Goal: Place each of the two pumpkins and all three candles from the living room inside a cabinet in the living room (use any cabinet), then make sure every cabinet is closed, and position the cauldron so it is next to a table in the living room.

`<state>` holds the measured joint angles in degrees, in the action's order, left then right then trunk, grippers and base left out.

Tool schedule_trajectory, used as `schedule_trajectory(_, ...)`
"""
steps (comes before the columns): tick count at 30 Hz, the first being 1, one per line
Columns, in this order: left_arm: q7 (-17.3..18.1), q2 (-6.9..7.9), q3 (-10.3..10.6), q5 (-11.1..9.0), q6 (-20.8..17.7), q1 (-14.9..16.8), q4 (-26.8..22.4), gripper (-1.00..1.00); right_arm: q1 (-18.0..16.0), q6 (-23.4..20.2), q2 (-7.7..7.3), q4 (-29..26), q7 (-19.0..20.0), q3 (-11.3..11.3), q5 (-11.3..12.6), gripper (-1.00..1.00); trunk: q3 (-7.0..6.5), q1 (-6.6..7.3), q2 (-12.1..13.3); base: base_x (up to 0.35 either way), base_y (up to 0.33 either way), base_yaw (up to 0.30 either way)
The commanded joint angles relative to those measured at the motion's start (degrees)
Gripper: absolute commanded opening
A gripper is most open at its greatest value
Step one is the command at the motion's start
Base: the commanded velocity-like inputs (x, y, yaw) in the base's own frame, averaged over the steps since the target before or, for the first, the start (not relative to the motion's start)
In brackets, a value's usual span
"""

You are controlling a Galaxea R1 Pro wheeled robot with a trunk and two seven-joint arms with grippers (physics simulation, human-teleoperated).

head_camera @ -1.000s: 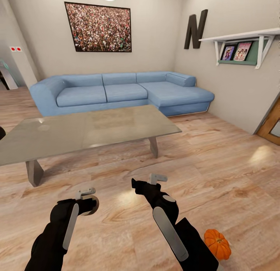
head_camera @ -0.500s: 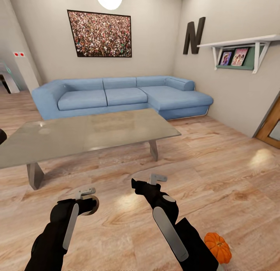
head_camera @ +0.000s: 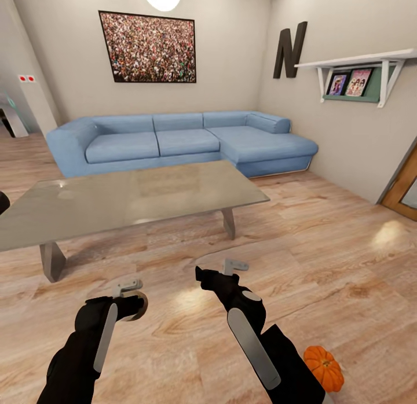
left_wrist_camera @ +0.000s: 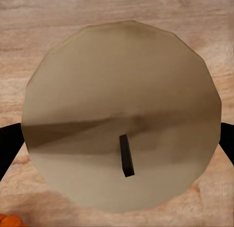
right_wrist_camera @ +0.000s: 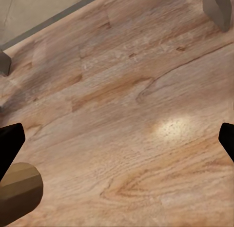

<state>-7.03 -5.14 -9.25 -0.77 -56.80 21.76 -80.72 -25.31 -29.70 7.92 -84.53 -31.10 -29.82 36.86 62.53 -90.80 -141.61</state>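
My left gripper point(head_camera: 134, 303) is shut on a beige candle point(head_camera: 139, 306), held low over the wood floor. In the left wrist view the candle point(left_wrist_camera: 122, 115) shows its round top and dark wick between the black fingertips point(left_wrist_camera: 7, 145). My right gripper point(head_camera: 204, 275) is open with nothing between its fingers, and it hangs above bare floor point(right_wrist_camera: 117, 139). An orange pumpkin point(head_camera: 324, 367) lies on the floor beside my right forearm. The glass-topped table point(head_camera: 133, 195) stands ahead. The candle's edge point(right_wrist_camera: 18, 194) also shows in the right wrist view. The cabinet is out of view.
A blue corner sofa point(head_camera: 174, 140) stands behind the table against the back wall. A white wall shelf point(head_camera: 359, 62) hangs at the right, with a wooden door point(head_camera: 405, 187) below it. A dark rounded shape point(head_camera: 3, 201) sits at the left edge. An orange sliver point(left_wrist_camera: 7, 220) shows under the candle.
The head view has shifted slightly, so the room sits a little lower in the picture. Both arms keep the same pose, and the candle stays in the left gripper.
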Motion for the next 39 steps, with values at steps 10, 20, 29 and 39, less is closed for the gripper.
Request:
schedule_trajectory(10,-0.18,-0.05,-0.07,-0.11,-0.24,0.03,-0.05,-1.00,-0.04,-0.09,-0.07,-0.02,-0.54,-0.07,0.50,1.00,-0.81,2.21,4.00,0.000,0.000,0.000)
schedule_trajectory(20,-0.18,0.04,-0.07,-0.08,-0.24,0.03,-0.05,-1.00,-0.03,0.11,-0.12,-0.11,-0.54,-0.07,0.15,1.00,-1.96,4.41,8.01,0.000,0.000,0.000)
schedule_trajectory(29,-0.29,0.42,-0.07,0.14,-0.23,0.06,-0.02,-1.00,-0.05,0.17,-0.18,-0.11,-0.54,-0.07,0.02,1.00,-3.56,6.39,11.62,0.000,0.000,0.000)
schedule_trajectory(39,-0.25,4.51,-2.57,-0.11,-0.16,4.45,9.18,-1.00,-0.08,-0.42,-0.65,0.01,-1.00,0.52,-0.29,1.00,-5.35,8.58,15.63,0.000,0.000,0.003)
